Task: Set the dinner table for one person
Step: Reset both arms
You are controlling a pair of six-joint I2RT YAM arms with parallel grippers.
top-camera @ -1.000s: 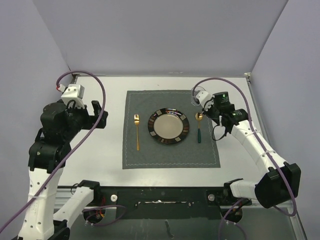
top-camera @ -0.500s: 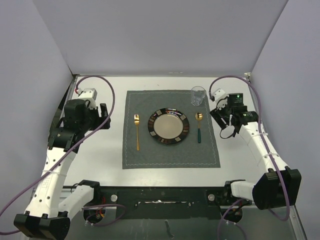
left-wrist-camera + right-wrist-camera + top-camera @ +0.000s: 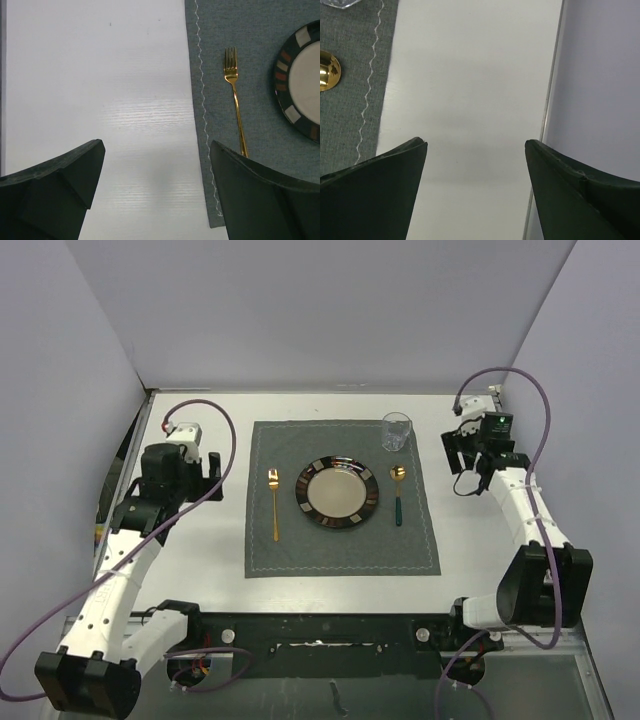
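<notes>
where your left arm reaches over the left part of the dinner table (image 3: 215, 540), you see the left gripper (image 3: 156, 147) released, its two dark fingers (image 3: 60, 185) spread wide with only bare white tabletop and the stitched edge of the placemat (image 3: 260, 30) between them, gripping nothing. the table is the big white surface under everything, and the dark grey placemat lies flat on its middle. on the mat's left part you find a gold fork (image 3: 274, 502), tines toward the far side, just beside the plate (image 3: 372, 495) but apart from it. the plate is round, dark-rimmed with a pale centre, and sits at the mat's middle. right of it lies a spoon (image 3: 398, 495) with a gold bowl at the far end and a green handle. a clear glass (image 3: 396, 432) stands upright at the mat's far right corner, beyond the spoon. your right gripper (image 3: 475, 142) hangs over bare table right of the mat, near the table's right edge, its fingers apart and empty
</notes>
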